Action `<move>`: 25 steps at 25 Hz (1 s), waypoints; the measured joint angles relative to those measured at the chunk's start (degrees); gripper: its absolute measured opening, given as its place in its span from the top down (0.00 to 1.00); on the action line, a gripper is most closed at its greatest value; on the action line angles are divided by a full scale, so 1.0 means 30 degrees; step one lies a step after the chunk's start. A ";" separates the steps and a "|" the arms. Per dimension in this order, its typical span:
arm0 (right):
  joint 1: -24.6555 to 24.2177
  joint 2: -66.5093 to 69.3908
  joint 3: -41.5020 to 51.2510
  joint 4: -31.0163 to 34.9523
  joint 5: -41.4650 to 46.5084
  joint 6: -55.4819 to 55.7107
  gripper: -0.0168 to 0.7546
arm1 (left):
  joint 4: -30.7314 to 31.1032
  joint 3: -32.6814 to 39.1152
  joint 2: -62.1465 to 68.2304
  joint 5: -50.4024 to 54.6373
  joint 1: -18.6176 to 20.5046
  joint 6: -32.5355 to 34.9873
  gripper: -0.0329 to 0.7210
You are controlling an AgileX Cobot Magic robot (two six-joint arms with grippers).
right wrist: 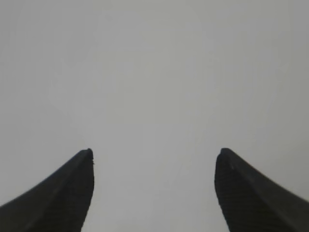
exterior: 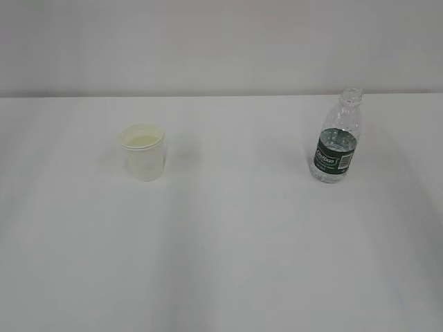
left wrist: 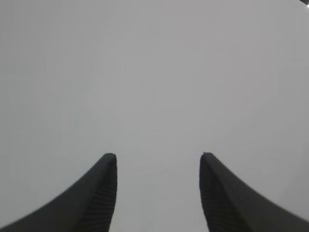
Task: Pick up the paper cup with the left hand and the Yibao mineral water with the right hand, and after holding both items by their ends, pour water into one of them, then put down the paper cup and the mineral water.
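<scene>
- Bare white desk (exterior: 228, 277) fills the near part of the exterior view; neither arm reaches into that view, so nothing there is being held.
- Farther back on the left stands the paper cup (exterior: 144, 151), upright and mouth up, on the side where the left hand works. That placing suits a pick by that arm without crossing the middle.
- Well apart from it, on the right, stands the Yibao mineral water (exterior: 336, 135), upright and with no cap that I can see, its green label band facing the camera. It sits on the right hand's side for the same reason, and the wide gap between the two gives each arm room of its own.
- Something pale shows inside the cup; whether that is water or only the cream lining I cannot tell.
- From the left wrist view, the left hand (left wrist: 158, 157) has its jaws apart with nothing between them, only plain grey surface ahead. The cup is not in that view.
- From the right wrist view, the right hand (right wrist: 154, 153) has its jaws set wider apart, also empty, which would suit taking the bottle. The bottle is out of that view.
</scene>
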 joint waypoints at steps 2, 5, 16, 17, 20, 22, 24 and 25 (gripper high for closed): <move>0.0000 0.0000 0.0000 0.0000 0.0000 0.0000 0.21 | 0.0000 0.0000 0.0000 0.0043 0.0000 0.0031 0.43; 0.0000 0.0000 0.0000 0.0000 0.0000 0.0000 0.21 | 0.0000 0.0000 0.0040 0.0043 0.0000 0.0078 0.43; 0.0016 0.0000 0.0000 0.0000 0.0041 0.0000 0.21 | -0.5264 0.0000 0.0105 0.1053 0.0000 0.6012 0.43; 0.0016 0.0000 0.0000 0.0000 0.0041 0.0000 0.21 | -0.5358 0.0000 0.0105 0.1092 0.0000 0.6194 0.44; 0.0016 0.0000 0.0000 0.0000 0.0041 0.0000 0.21 | -0.5978 0.0000 0.0105 0.1236 0.0000 0.7623 0.46; 0.0016 0.0000 0.0000 0.0000 0.0041 0.0000 0.21 | -0.7017 0.0000 0.0105 0.1613 0.0000 0.9021 0.46; 0.0016 0.0000 0.0000 0.0000 0.0041 0.0000 0.21 | -0.7791 0.0000 0.0105 0.2093 0.0000 0.9730 0.47; 0.0016 0.0000 0.0000 0.0000 0.0041 0.0000 0.21 | -0.8049 0.0000 0.0105 0.2329 0.0000 1.0054 0.47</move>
